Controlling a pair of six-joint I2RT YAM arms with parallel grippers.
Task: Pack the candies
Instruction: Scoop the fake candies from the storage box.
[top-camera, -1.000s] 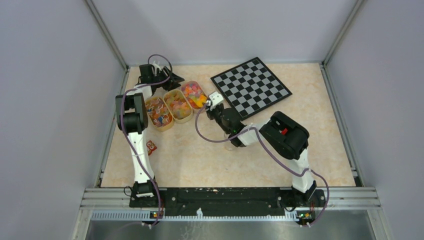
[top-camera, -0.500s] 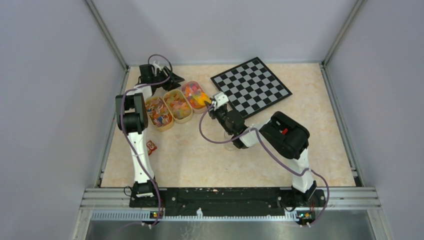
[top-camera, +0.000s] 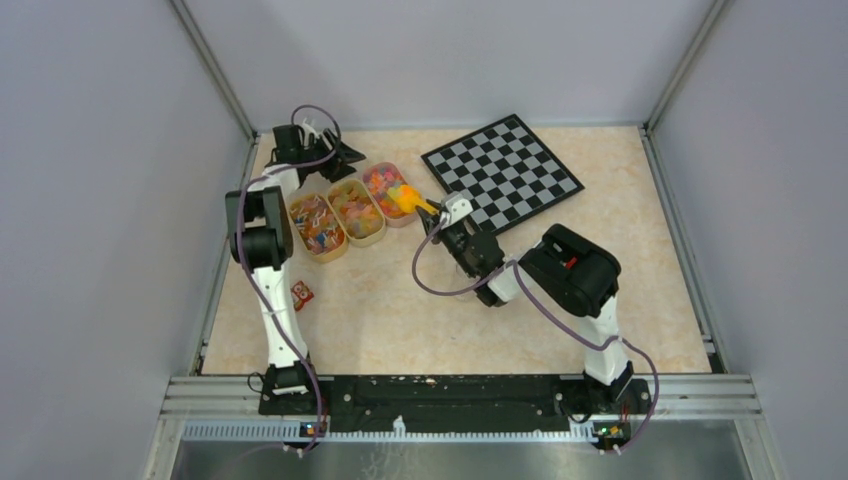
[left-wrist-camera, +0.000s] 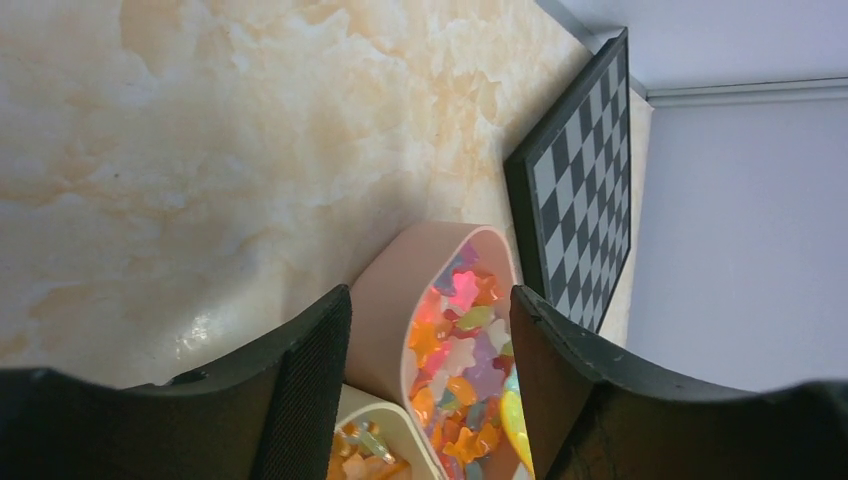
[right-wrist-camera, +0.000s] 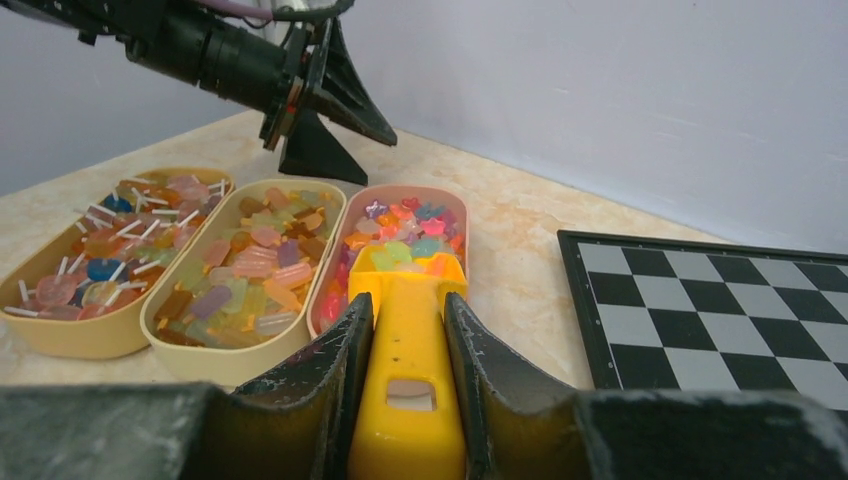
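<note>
The right gripper (right-wrist-camera: 408, 310) is clamped on the handle of the yellow scoop (right-wrist-camera: 405, 400). The scoop's bowl, heaped with candies (right-wrist-camera: 405, 258), sits at the near end of the pink tray (right-wrist-camera: 460, 225), which is full of more. The left gripper (left-wrist-camera: 430, 330) hovers beyond the trays with its jaws apart, gripping nothing. The right wrist view shows the scoop's load. Only the top view shows a small red item (top-camera: 302, 292) beside the left arm. A cream tray (right-wrist-camera: 215, 365) and a tan tray (right-wrist-camera: 80, 335) also hold sweets, left of the chessboard (right-wrist-camera: 700, 320).
</note>
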